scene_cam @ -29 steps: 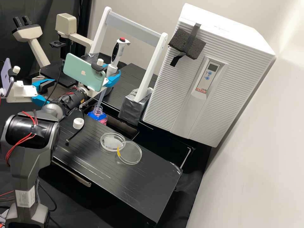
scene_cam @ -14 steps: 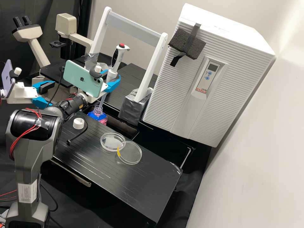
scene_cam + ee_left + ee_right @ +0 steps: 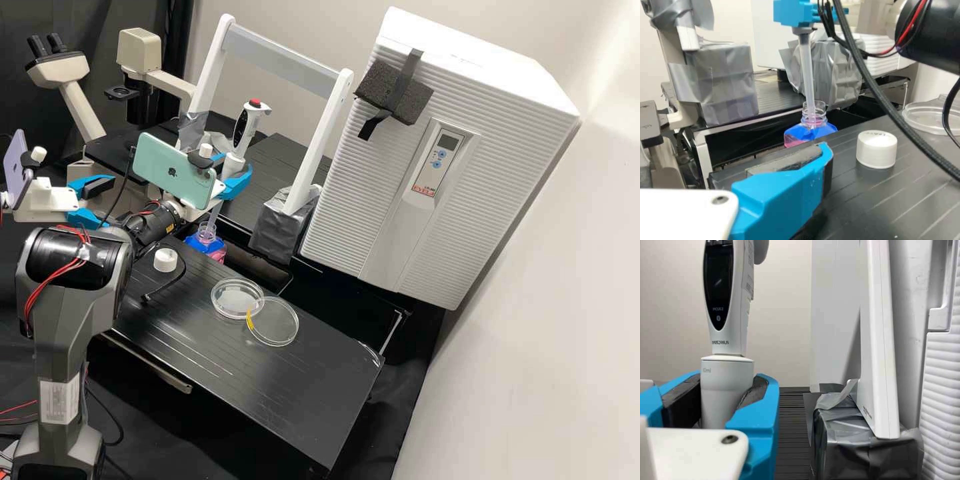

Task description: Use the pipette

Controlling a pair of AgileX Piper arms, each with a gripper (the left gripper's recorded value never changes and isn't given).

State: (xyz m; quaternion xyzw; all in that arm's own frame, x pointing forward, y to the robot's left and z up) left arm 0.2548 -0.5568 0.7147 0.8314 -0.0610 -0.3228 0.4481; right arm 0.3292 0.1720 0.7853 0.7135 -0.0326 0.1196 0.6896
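Observation:
My right gripper [image 3: 229,172] is shut on the lower barrel of a white pipette [image 3: 244,128] with a red button; in the right wrist view the pipette [image 3: 726,310] stands upright between the blue fingers [image 3: 759,410]. Its clear tip [image 3: 809,82] reaches down into the open neck of a small bottle [image 3: 810,131] of blue-pink liquid [image 3: 208,239]. The bottle's white cap [image 3: 165,259] lies on the black tray [image 3: 287,393]. My left gripper [image 3: 85,197] is open to the left of the bottle with nothing in it.
Two clear petri dishes [image 3: 237,297] [image 3: 273,321] overlap at mid tray. A black cable [image 3: 160,287] lies near the cap. A white frame with taped feet [image 3: 283,223] and a large white machine [image 3: 440,167] stand behind. A microscope [image 3: 67,87] is at the back left.
My right gripper has come down with the pipette, pushing the tip deeper into the bottle's neck. The left gripper has shifted only slightly.

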